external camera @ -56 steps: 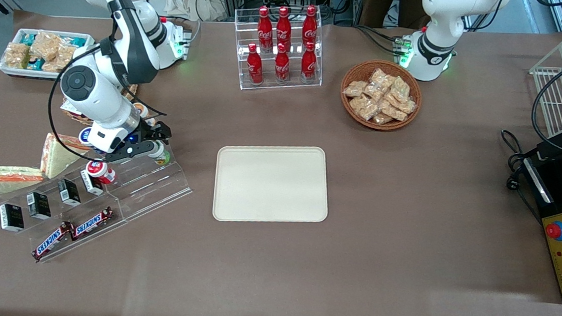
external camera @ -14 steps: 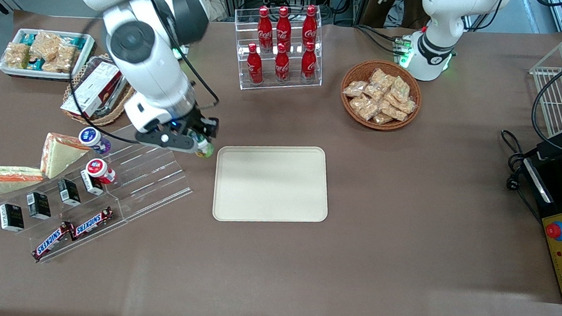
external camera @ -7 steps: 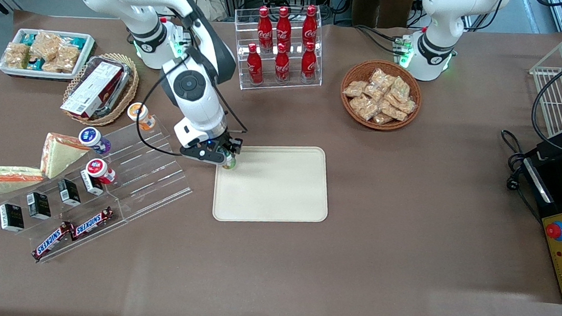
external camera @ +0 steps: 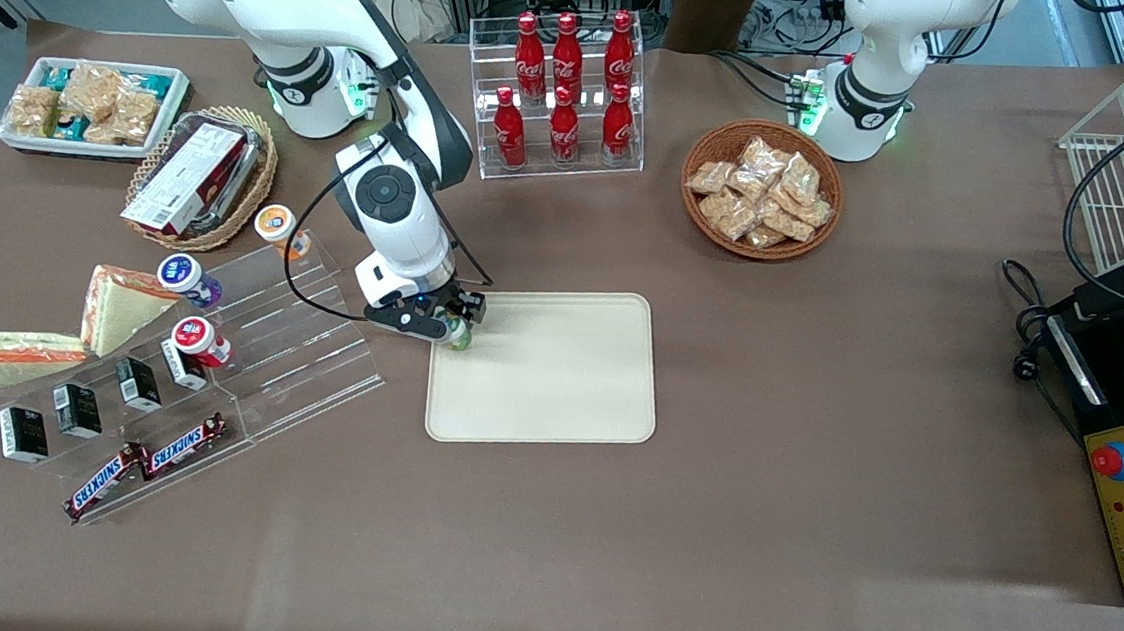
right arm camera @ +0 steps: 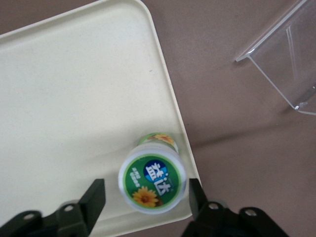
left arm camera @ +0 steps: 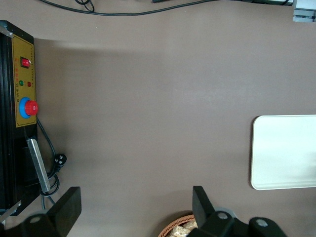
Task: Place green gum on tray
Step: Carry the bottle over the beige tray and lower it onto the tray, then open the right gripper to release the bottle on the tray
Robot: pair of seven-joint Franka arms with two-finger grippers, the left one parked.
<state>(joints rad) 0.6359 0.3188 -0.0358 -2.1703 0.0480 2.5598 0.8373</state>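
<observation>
The green gum, a small bottle with a green-and-white flower lid, stands upright on the cream tray close to its rim near one corner. My gripper straddles it, open, with a small gap between each finger and the lid. In the front view the gripper hangs low over the tray at the edge toward the working arm's end, and the green gum shows just under it. The left wrist view catches part of the tray.
A clear stepped display rack stands beside the tray, bearing an orange-lidded bottle, a purple-lidded one, a red-lidded one and snack bars. The cola bottle rack and a wicker snack basket lie farther from the camera.
The gripper carried the green gum from the display rack to the tray's edge and lowered it. The gum now stands on the tray and the fingers have parted from it.
</observation>
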